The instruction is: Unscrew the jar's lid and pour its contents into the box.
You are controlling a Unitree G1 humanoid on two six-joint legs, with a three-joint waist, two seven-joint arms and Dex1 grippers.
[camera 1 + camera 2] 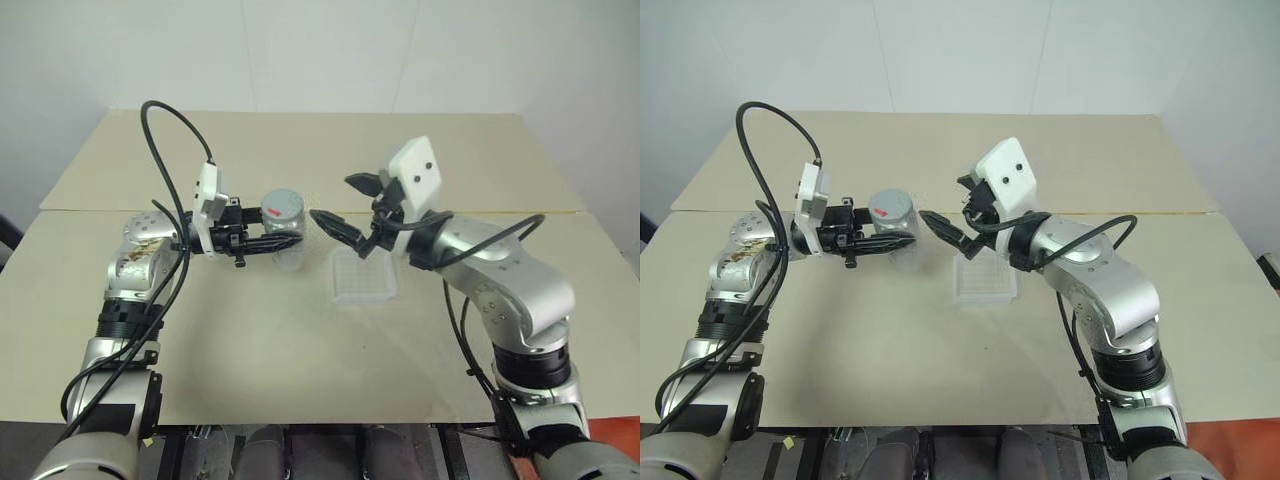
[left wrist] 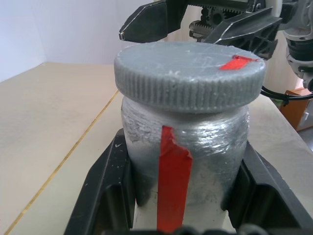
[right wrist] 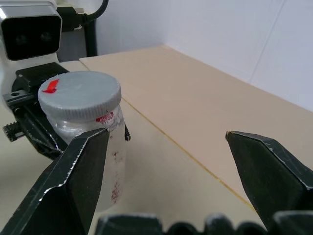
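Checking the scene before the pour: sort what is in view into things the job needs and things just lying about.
For the job:
- jar, held upright off the table by the shut left gripper
- lid, on the jar
- box, on the table
- right gripper, open beside the jar

Just lying about:
- nothing loose, apart from the table itself

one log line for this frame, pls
left gripper: shut on jar | lid: on | right gripper: open, beside lid | box: on table
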